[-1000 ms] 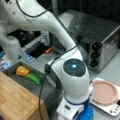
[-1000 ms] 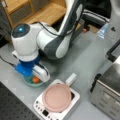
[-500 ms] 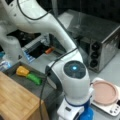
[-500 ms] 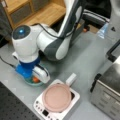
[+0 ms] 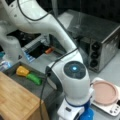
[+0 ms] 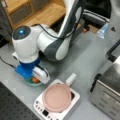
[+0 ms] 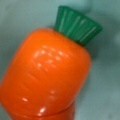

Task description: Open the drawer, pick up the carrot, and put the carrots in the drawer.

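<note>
The gripper (image 6: 35,76) is lowered into a teal bowl (image 6: 28,82) at a front view's left; whether its jaws are wide, narrow or closed cannot be determined. The carrot (image 7: 47,77) fills the wrist view, green cap toward the upper right, lying on the teal bowl surface; in a front view it shows as an orange spot (image 6: 35,80) just beside the gripper. The drawer (image 5: 15,75) stands open beside the wooden top, containing a yellow-orange piece (image 5: 22,71) touching a green piece (image 5: 34,78). An induction cooker (image 6: 51,111) carries a pink pan (image 6: 57,97). The toaster oven (image 5: 100,40) stands behind.
</note>
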Robot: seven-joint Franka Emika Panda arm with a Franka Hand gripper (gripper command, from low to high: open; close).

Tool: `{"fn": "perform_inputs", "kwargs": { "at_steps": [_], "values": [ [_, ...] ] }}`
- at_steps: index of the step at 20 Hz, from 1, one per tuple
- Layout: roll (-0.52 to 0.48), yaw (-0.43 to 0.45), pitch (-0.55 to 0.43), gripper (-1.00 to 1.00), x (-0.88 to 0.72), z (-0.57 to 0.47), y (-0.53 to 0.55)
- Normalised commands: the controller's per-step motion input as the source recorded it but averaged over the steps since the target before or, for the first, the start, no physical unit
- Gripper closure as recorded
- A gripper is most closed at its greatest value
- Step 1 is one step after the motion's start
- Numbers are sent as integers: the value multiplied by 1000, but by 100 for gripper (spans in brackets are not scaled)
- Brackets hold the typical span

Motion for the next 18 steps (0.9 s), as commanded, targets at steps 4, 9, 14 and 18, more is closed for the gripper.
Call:
{"fn": "perform_inputs", "kwargs": {
  "at_steps": [4,9,14,18],
  "values": [
    [1,-6,109,-100,277,29,-53],
    [-22,-18,114,-100,276,11,-28],
    [-42,-21,91,-100,264,-19,3],
    [-42,-21,90,-100,250,-24,13]
  ]
}}
